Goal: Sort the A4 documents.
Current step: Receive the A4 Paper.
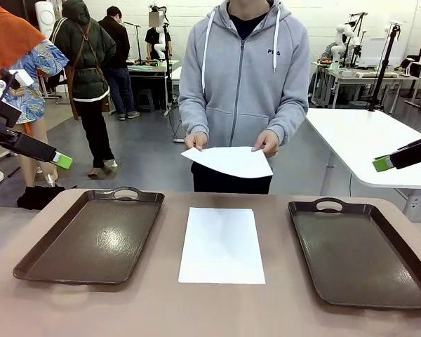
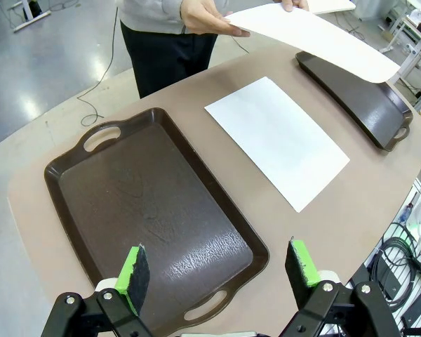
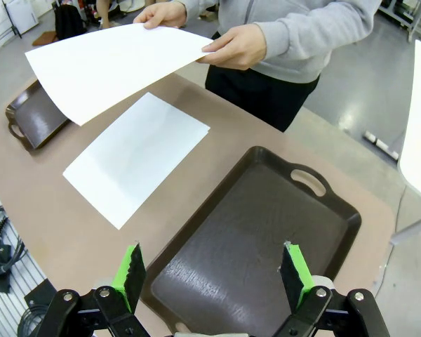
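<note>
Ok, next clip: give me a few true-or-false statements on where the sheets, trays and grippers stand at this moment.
1. A flat sheet lies on the table between the left tray and the right tray. True.
2. Each tray already holds a sheet. False: both trays are bare.
3. The person holds a second sheet with one hand and the other hand. True.
4. The left gripper is shut on a sheet. False: it is open and holds nothing.
5. The right gripper is open and empty. True.
</note>
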`<state>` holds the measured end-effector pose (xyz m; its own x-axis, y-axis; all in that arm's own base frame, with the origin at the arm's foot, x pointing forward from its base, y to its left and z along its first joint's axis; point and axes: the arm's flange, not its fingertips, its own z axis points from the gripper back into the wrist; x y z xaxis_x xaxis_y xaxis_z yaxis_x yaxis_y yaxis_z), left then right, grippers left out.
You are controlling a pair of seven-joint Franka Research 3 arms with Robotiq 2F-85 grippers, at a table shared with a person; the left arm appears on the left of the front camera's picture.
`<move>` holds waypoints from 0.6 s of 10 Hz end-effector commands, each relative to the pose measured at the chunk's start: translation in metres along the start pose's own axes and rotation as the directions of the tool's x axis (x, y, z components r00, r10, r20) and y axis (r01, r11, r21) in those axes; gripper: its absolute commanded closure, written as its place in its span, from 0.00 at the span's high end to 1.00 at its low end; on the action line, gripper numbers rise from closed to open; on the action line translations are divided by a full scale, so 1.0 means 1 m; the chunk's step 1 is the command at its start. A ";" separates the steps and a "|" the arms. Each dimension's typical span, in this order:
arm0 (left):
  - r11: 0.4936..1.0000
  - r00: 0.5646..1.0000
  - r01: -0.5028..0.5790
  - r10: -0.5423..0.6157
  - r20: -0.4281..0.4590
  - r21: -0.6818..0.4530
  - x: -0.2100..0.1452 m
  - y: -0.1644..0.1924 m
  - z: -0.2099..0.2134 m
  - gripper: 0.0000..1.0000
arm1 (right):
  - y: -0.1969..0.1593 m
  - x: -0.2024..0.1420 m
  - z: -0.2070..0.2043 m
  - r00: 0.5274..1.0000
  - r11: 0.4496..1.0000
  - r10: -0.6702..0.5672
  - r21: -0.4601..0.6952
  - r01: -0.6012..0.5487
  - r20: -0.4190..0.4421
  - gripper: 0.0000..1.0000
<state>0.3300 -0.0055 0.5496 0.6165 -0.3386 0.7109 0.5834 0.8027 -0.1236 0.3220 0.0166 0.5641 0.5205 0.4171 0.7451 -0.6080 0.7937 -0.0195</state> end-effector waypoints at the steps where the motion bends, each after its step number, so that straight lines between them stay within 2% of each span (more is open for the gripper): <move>1: 1.000 1.000 0.000 0.000 0.001 -0.001 0.000 0.000 0.000 1.00 | 0.000 0.000 -0.001 1.000 1.000 -0.003 0.003 0.003 0.002 1.00; 6: 1.000 1.000 0.000 0.000 0.001 -0.001 0.000 0.000 0.000 1.00 | 0.000 0.000 -0.001 1.000 1.000 -0.003 0.003 0.003 0.002 1.00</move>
<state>0.3301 -0.0055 0.5496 0.6165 -0.3386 0.7109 0.5834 0.8027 -0.1236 0.3220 0.0166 0.5641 0.5205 0.4171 0.7451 -0.6080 0.7937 -0.0195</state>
